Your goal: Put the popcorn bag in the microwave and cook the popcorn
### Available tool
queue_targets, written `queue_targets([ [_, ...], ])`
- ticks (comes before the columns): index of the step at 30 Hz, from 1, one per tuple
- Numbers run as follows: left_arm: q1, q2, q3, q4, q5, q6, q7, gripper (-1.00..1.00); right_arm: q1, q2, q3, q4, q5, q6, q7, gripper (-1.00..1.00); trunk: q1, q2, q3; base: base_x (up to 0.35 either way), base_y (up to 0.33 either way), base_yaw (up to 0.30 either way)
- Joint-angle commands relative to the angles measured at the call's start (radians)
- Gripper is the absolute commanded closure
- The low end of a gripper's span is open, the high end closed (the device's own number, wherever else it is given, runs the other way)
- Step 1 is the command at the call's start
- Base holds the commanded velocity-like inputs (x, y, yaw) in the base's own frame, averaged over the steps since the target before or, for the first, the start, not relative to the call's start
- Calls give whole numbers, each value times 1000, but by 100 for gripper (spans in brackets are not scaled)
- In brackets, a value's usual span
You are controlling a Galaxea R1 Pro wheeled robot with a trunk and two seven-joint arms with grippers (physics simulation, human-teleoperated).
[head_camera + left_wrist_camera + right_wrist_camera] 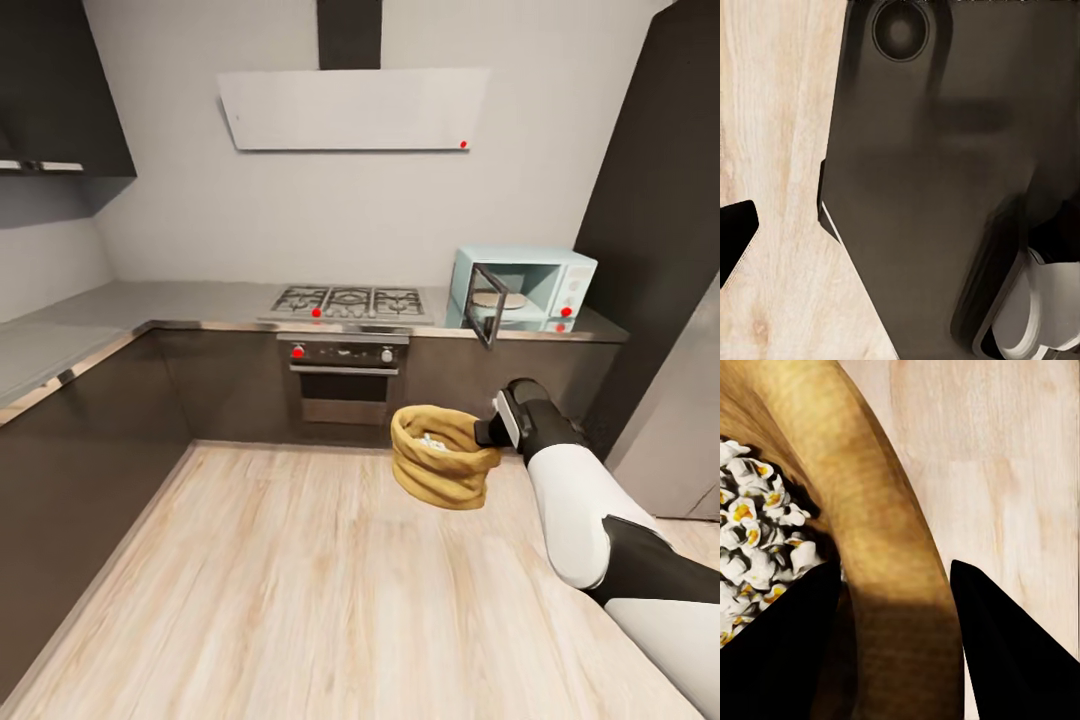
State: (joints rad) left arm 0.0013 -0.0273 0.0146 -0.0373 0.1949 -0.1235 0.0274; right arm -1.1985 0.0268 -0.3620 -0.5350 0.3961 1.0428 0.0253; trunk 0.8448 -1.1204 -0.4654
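Popcorn bag (444,457) aloft over the wood floor (280,580), white-and-yellow popped popcorn (754,540) heaped inside. Right gripper (896,607) jaws pinching its rolled rim. Microwave (520,290) door open on the counter (90,320).

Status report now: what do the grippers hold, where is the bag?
Right gripper shut on popcorn bag rim, bag above floor. Microwave door open. Left gripper unclear.

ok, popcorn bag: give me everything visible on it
The popcorn bag is a squat golden-brown burlap-like sack with wrinkled sides and a thick rolled rim, upright and open-topped. White-and-yellow popcorn sits inside. The right gripper holds it above the wood floor, jaws astride the rim, one inside, one outside.
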Motion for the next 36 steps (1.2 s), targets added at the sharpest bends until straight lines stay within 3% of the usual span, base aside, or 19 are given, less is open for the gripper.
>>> queue_targets([
  [1, 0, 0, 1, -1, 5, -2, 2, -100, -1, 1, -8, -1, 6, 2, 3, 100, 0, -1, 0, 0, 0, -268],
  [27, 0, -2, 2, -1, 6, -1, 2, -100, -1, 1, -8, -3, 6, -3, 1, 100, 0, -1, 16, 0, 0, -271],
  [36, 0, -3, 3, -1, 6, -1, 2, -100, -1, 1, -6, -4, 6, -2, 5, 100, 0, -1, 17, 0, 0, -45],
])
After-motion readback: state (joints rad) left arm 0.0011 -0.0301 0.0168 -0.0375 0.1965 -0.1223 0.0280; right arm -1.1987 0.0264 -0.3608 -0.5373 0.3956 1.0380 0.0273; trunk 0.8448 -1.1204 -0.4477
